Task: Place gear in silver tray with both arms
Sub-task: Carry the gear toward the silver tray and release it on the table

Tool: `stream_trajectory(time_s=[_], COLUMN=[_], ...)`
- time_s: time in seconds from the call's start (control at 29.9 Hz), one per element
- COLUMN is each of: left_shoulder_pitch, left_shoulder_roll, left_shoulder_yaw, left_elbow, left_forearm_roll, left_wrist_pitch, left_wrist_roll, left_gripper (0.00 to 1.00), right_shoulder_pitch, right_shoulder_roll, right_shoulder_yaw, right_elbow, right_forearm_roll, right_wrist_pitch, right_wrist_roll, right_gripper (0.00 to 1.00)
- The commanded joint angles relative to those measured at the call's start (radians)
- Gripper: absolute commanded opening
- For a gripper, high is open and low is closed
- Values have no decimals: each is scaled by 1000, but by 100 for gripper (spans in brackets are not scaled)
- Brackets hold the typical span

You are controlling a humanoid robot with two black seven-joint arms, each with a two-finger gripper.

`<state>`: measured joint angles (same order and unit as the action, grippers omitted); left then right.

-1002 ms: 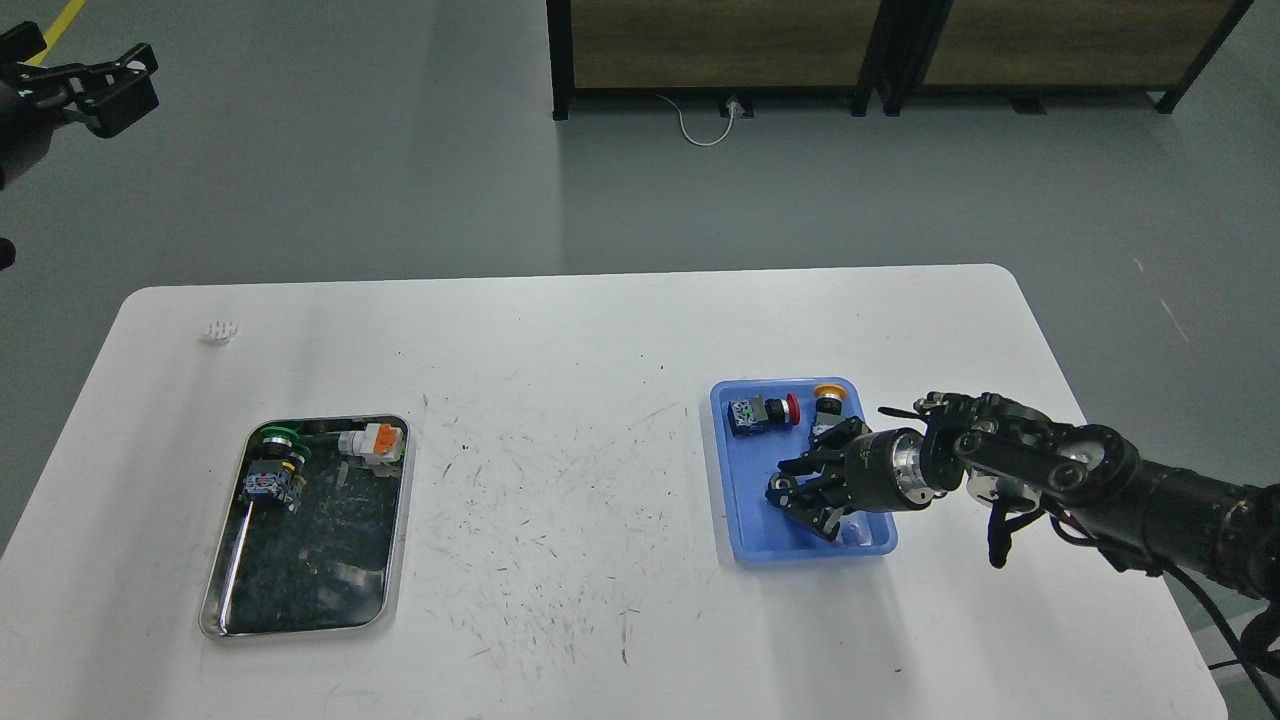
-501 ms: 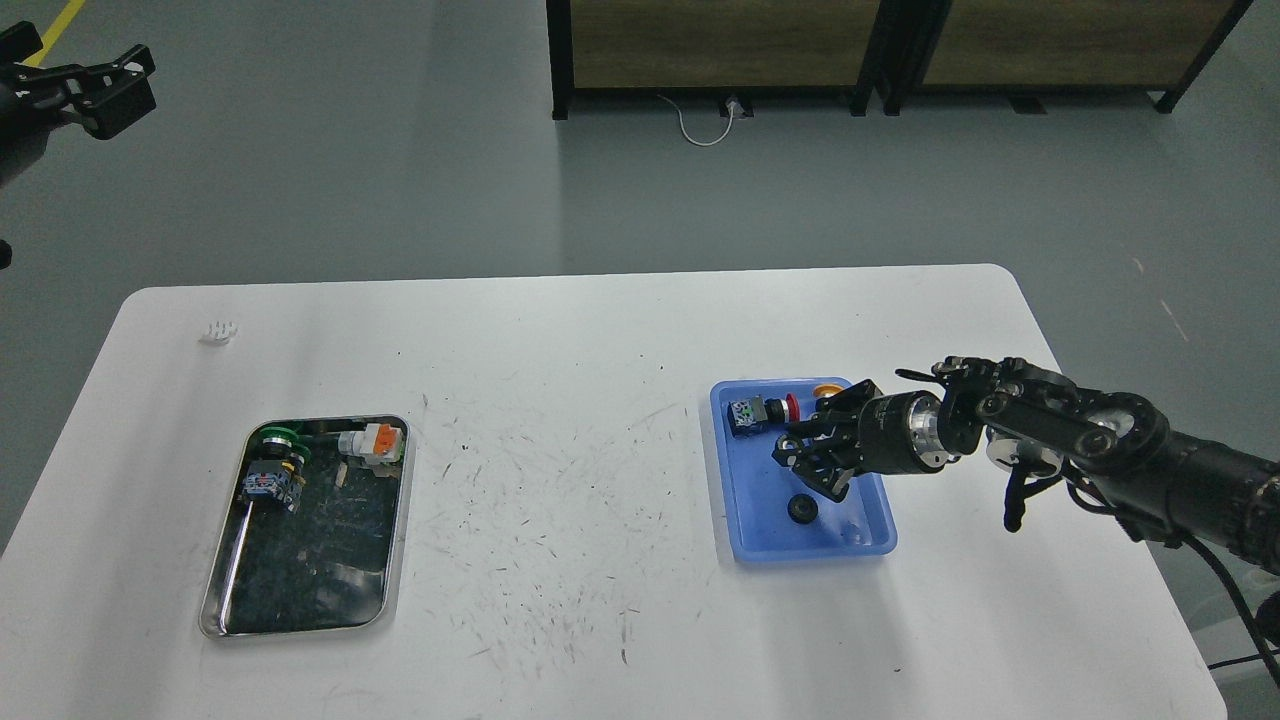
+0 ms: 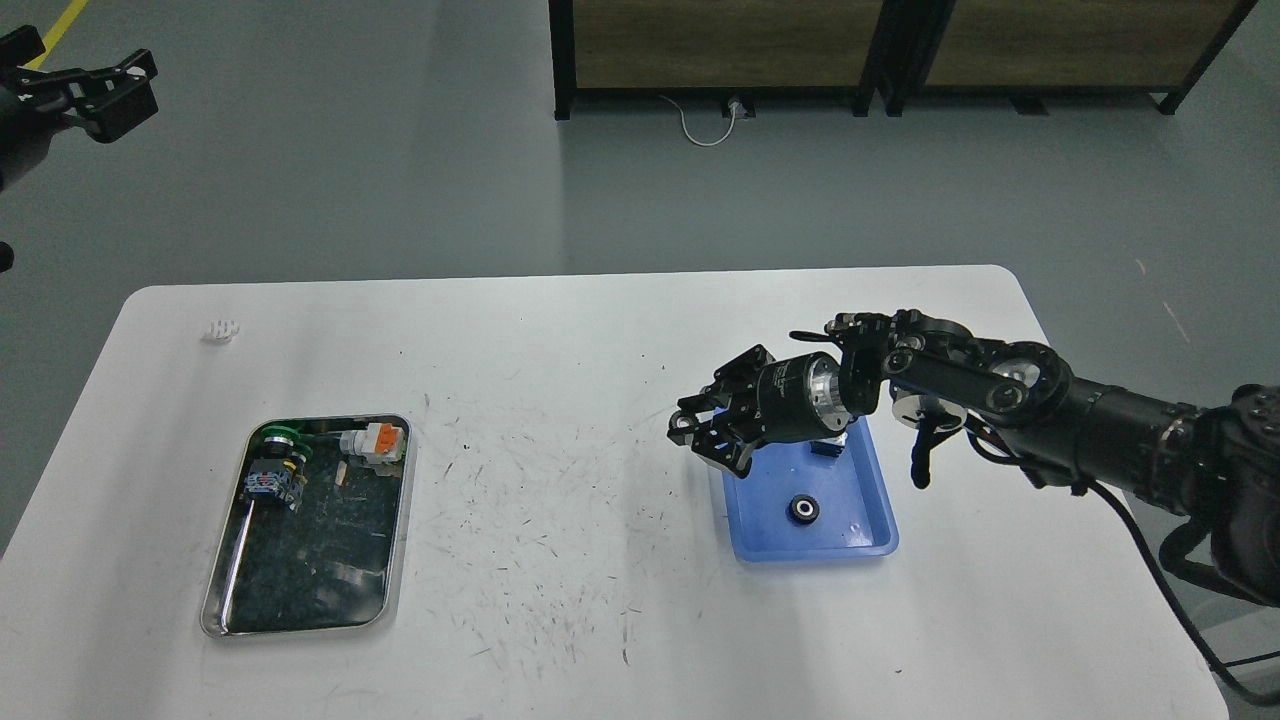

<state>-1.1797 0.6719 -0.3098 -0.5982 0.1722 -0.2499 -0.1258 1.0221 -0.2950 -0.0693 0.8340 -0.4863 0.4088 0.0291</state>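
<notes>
A small black gear with a silver hub lies in the blue plastic tray at the right. The silver tray lies at the left of the table, with a green-topped part, a dark blue part and a white and orange part at its far end. My right gripper hovers over the blue tray's far left corner. Its fingers stand a little apart, and another small dark gear with a silver hub shows between them. My left gripper is raised far off the table at the top left.
A small white piece lies near the table's far left corner. My right arm hides the far end of the blue tray. Dark shelving stands on the floor beyond the table.
My right gripper has risen out of the blue tray and moved left and away to its far left corner. The black gear has come into view in the tray. The left arm has barely moved.
</notes>
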Motion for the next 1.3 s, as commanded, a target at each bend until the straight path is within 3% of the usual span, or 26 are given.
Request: stream_trajectory(time_s=[0.0,0.7,1.0,1.27], left_shoulder_pitch=[0,-9,-11,-11], left_shoulder_roll=[0,-9,-5,-2], left_shoulder_yaw=[0,8,17,28], left_elbow=[1,-2,-2,-3], left_forearm_roll=[1,1,1,0], left_wrist_pitch=[0,15,15,12], left_wrist_roll=[0,0,0,0], left_gripper=[98,98,98,98], right_shoulder_pitch=[1,13,13,27], right_shoulder_roll=[46,260,295,295], right_shoulder_yaw=[-46,-188,-193,-170], right_elbow=[2,-45,-78,-99], right_forearm_roll=[0,-3,-9,-3], right_wrist_pitch=[8,8,10,13], right_wrist_roll=[0,-6,2,14], right_gripper=[31,34,61,70])
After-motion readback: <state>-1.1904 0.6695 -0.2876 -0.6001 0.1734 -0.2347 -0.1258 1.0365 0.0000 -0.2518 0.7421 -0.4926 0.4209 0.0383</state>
